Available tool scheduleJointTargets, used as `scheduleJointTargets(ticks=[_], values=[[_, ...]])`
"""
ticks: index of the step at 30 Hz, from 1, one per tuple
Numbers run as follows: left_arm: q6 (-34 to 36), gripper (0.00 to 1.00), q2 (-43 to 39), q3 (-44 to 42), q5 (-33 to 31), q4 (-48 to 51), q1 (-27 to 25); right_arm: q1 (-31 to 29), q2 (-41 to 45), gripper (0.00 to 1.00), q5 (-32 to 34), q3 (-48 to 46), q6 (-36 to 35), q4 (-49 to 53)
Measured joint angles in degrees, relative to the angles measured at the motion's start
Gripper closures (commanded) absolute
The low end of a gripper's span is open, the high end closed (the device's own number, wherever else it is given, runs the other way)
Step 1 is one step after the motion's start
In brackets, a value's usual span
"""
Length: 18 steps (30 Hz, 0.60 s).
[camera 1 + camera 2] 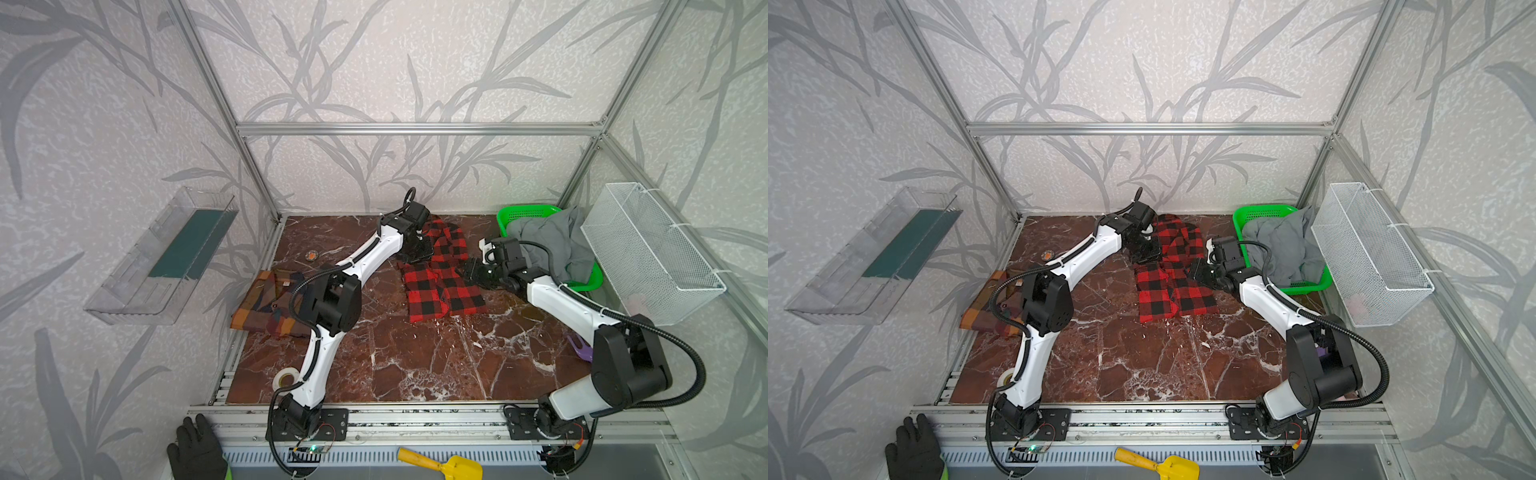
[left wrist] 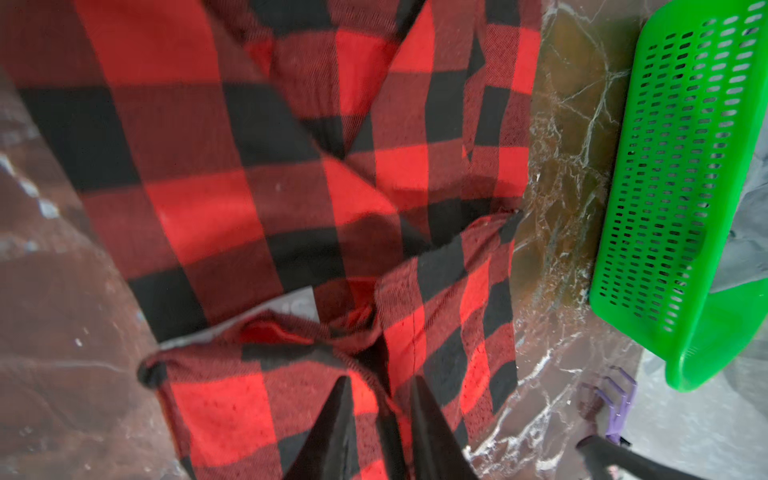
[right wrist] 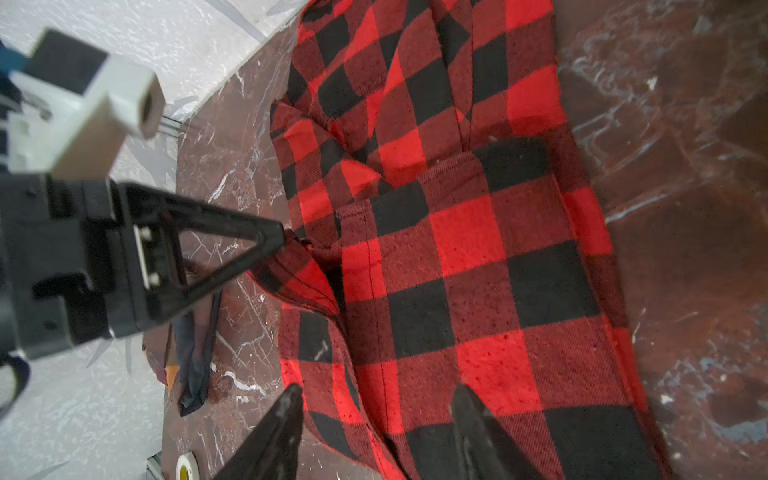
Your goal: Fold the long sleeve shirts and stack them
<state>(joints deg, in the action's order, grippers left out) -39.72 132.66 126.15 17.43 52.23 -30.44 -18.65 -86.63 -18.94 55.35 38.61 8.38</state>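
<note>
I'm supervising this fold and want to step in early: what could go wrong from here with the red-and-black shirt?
The left gripper, slightly open, sits at a bunched fold of the red-and-black shirt; pulling away might snag the cloth and drag the fold open. The right gripper, open over the opposite edge, works close to the green basket and could bump it.

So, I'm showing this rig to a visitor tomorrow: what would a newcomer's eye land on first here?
First the red-and-black check shirt, lying at the back middle of the dark marble table, with the left hand and right hand at either side of it. Then the bright green basket of grey cloth at the back right, and the folded brown plaid shirt at the table's left edge.
</note>
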Motion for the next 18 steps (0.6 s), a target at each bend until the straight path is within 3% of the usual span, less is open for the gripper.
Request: scheduleJointTargets(ticks=[6,11,14,18], values=[[0.66,0.59,6.29,16.7,-0.79,5.42,0.9,-2.64,0.22,0.46,-0.66,-4.52,0.66,-2.27],[1.22,0.58,6.69,20.17,-1.51,7.48,1.95,-5.68,0.2,0.46,-1.09,-4.31,0.33,-3.56],[2.34,0.58,4.55,16.2,-2.49,7.56,2.4,-6.67,-0.04,0.48,-1.7,-2.23,-0.15,-3.65],[2.67,0.58,-6.27,-3.85,-3.08,3.04,2.64,-6.51,-2.89,0.52,-1.44,2.82,-2.34,-2.91]])
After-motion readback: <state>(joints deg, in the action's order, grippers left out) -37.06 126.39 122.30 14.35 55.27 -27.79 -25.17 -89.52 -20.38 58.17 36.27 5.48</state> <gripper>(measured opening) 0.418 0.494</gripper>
